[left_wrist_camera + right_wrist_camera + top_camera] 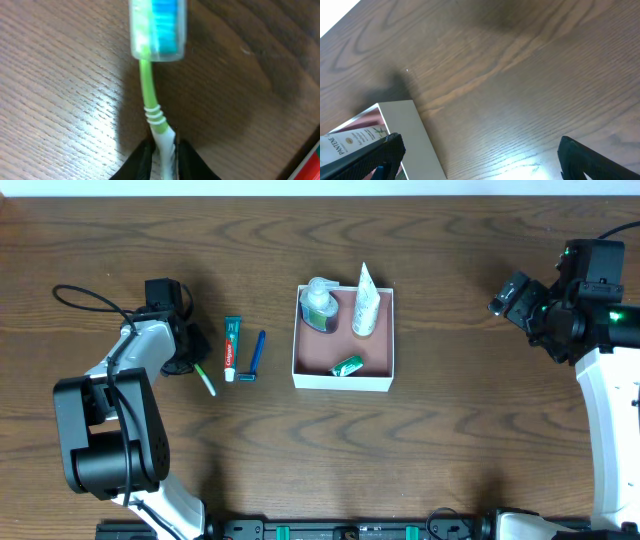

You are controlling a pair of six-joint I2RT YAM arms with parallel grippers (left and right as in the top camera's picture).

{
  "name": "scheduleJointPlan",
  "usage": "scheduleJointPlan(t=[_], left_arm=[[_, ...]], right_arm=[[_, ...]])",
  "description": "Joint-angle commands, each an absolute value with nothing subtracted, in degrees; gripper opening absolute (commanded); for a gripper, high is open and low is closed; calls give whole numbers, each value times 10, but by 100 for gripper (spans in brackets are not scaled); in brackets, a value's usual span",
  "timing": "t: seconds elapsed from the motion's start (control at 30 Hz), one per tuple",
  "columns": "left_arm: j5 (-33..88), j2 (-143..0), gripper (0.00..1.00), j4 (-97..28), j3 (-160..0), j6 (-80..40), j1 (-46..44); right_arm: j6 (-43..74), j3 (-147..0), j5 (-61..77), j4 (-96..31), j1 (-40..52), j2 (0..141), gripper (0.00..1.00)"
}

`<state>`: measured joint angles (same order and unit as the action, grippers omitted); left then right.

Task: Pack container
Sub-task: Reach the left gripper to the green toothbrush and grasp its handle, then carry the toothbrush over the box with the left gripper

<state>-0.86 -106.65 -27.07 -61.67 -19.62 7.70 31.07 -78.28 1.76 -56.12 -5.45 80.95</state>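
The container (344,381) is a square white-walled box with a pinkish-brown floor at the table's middle. It holds a clear pump bottle (318,304), a white tube (365,302) and a small green soap packet (347,365). Its white wall shows in the right wrist view (407,131). My left gripper (188,362) is closing on the white part of a green toothbrush (150,95) with a clear cap over blue bristles; the toothbrush (206,381) lies left of the container. My right gripper (477,150) is open and empty at the far right (510,295).
A green-and-red toothpaste tube (232,348) and a blue razor (255,357) lie between the toothbrush and the container. The toothpaste's edge shows in the left wrist view (309,167). A black cable (85,298) runs by the left arm.
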Motion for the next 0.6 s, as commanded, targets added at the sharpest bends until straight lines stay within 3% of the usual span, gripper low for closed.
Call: scheduleJointPlan(t=[0.0,0.3,0.57], left_arm=[[-11,-1073,10,-284,-615,-163,77],[-11,-1004,6,-323,-615,-138,77],[51,-832,6,-389,-627,-137,55]], right_arm=[[319,-789,20,-562,-58,812,99],[319,-789,20,-562,-58,812,99],[319,-789,20,-562,-58,812,99]])
